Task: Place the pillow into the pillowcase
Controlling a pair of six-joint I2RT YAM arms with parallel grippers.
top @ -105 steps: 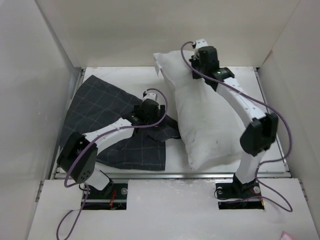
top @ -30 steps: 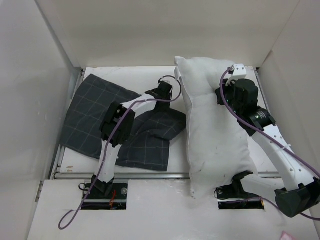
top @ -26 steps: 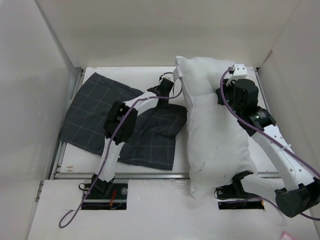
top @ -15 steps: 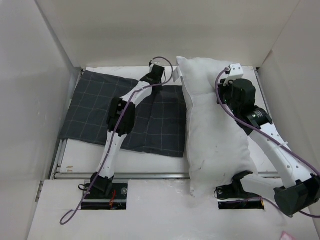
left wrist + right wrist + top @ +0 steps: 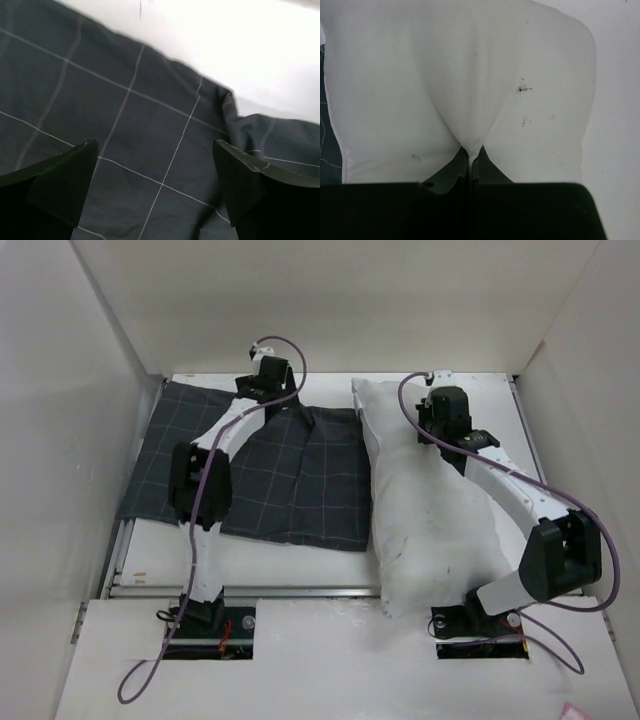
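My left gripper (image 5: 155, 146) hung above the far edge of the pillowcase (image 5: 290, 470). Its two fingers were spread wide with nothing between them, and only dark checked cloth showed underneath. The pillowcase lay spread flat on the left half of the table (image 5: 270, 562), with its far edge near the back wall (image 5: 330, 310). Its right edge sat just beside the pillow (image 5: 430, 520), though I could not tell whether the two touched. A small pucker broke the cloth off to the right of my left fingers.

My right gripper (image 5: 470, 156) was clamped tight on a pinch of the pillow's cover near its far end. The white fabric was drawn into a crease running up from the fingertips. The pillow lay lengthwise on the right half of the table, and its near end reached over the table's front edge beside my right arm's base. It sat wholly outside the pillowcase. A few dark specks marked its cover.
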